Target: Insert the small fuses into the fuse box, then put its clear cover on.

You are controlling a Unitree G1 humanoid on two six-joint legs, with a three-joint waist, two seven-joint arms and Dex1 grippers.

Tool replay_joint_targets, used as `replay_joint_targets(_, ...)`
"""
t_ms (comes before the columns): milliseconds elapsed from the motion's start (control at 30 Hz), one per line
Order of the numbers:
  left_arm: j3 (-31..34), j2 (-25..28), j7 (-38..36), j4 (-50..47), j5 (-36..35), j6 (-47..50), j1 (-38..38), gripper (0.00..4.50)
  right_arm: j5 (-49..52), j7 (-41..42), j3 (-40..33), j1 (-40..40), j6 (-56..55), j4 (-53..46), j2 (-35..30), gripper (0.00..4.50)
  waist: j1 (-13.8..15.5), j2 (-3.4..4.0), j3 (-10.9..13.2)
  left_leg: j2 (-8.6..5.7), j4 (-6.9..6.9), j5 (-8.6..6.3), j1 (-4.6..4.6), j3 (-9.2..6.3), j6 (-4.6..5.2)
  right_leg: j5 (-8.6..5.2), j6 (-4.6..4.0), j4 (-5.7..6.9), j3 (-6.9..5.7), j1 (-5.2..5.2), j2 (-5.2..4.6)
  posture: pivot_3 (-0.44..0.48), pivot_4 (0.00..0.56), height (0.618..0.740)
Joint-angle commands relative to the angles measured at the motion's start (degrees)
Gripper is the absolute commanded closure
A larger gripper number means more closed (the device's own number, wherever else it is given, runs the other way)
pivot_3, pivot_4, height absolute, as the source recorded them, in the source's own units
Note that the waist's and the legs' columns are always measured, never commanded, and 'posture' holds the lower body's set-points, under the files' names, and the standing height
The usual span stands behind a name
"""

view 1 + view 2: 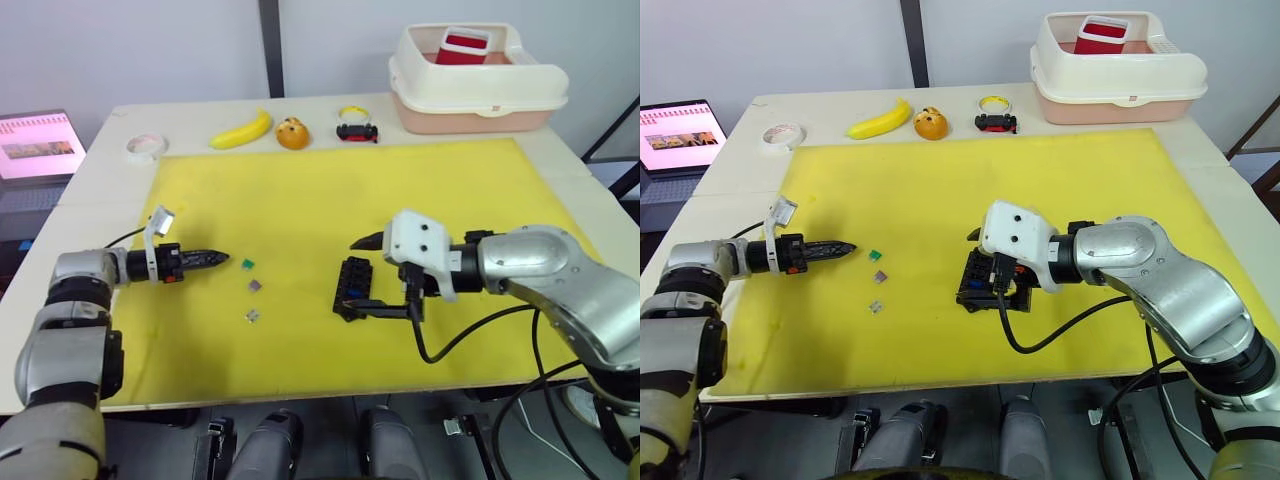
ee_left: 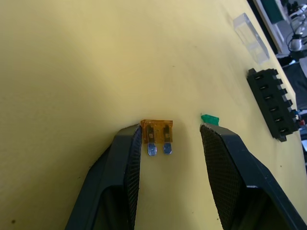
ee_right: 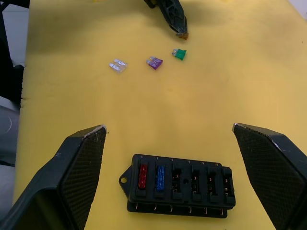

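The black fuse box (image 3: 180, 184) lies on the yellow mat (image 1: 330, 190), with a red fuse (image 3: 142, 176) and a blue fuse (image 3: 160, 176) seated in its slots. My right gripper (image 3: 168, 127) is open wide, one finger on each side of the box and not touching it. Left of the box lie a green fuse (image 1: 246, 264), a purple one (image 1: 255, 285) and a clear grey one (image 1: 252, 316). My left gripper (image 2: 170, 132) is open near the green fuse; an amber fuse (image 2: 157, 135) sits between its fingers, against one pad. The clear cover (image 2: 249, 36) rests on the mat beyond.
At the back of the table are a tape roll (image 1: 146, 146), a banana (image 1: 243, 130), a small orange object (image 1: 291, 133), a small black and yellow item (image 1: 357, 128) and a cream tub (image 1: 475, 100). A laptop screen (image 1: 38, 145) stands far left.
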Motion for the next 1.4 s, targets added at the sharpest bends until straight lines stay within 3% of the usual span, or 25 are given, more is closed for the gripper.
replay_joint_targets(33, 0.4, 3.1, 2.7, 1.7, 1.7, -0.7, 0.5, 2.43, -0.2, 0.0, -0.3, -1.4, -0.8, -1.0, 0.5, 0.0, 0.0, 0.0, 0.0, 0.0, 0.0, 0.0, 0.0, 0.0, 0.0, 0.0, 0.0, 0.0, 0.0, 0.0, 0.0, 0.0, 0.15, 0.74)
replay_joint_targets(500, -0.9, 1.9, 0.5, 0.2, 1.9, -1.1, 2.3, 2.43, -0.6, 0.1, 0.0, -1.7, -1.0, -0.6, 0.7, 0.0, 0.0, 0.01, 0.0, 0.0, 0.0, 0.0, 0.0, 0.01, 0.0, 0.0, 0.0, 0.0, 0.01, 0.0, 0.0, 0.0, 0.15, 0.74)
replay_joint_targets(633, -0.9, 1.7, 0.3, 0.2, 1.8, -1.0, 2.0, 4.34, -0.7, 0.1, 0.0, -1.6, -1.0, -0.6, 0.7, 0.0, 0.2, 0.01, 0.0, -0.01, -0.01, 0.0, -0.01, 0.01, 0.0, 0.0, 0.0, -0.02, 0.01, -0.01, -0.01, 0.0, 0.15, 0.74)
replay_joint_targets(667, -0.8, 1.9, 0.1, 0.3, 1.8, -1.0, 1.9, 4.48, -0.7, 0.0, -0.1, -1.5, -0.9, -0.7, 0.7, 0.0, 0.2, 0.01, 0.0, -0.02, 0.0, 0.0, -0.01, 0.01, 0.0, 0.0, 0.0, -0.02, 0.01, 0.0, -0.02, 0.0, 0.15, 0.74)
replay_joint_targets(1233, -0.3, 3.0, -3.5, -4.6, 0.4, 0.8, 0.8, 4.48, -0.8, -0.4, -0.1, -1.1, -0.9, -1.0, 1.0, 0.0, 0.3, -0.01, 0.0, -0.04, -0.01, 0.0, -0.03, 0.0, 0.01, 0.0, 0.0, -0.03, 0.01, 0.0, -0.03, 0.0, 0.15, 0.74)
replay_joint_targets(1400, 0.5, 4.2, -7.0, -18.2, -4.3, 7.4, 2.7, 4.48, 2.8, -0.9, -2.9, -1.1, 2.1, -1.4, 1.7, 0.0, 0.4, -0.04, 0.0, -0.04, -0.01, 0.0, -0.06, -0.01, 0.0, 0.0, 0.0, -0.04, 0.01, -0.01, -0.03, 0.0, 0.15, 0.74)
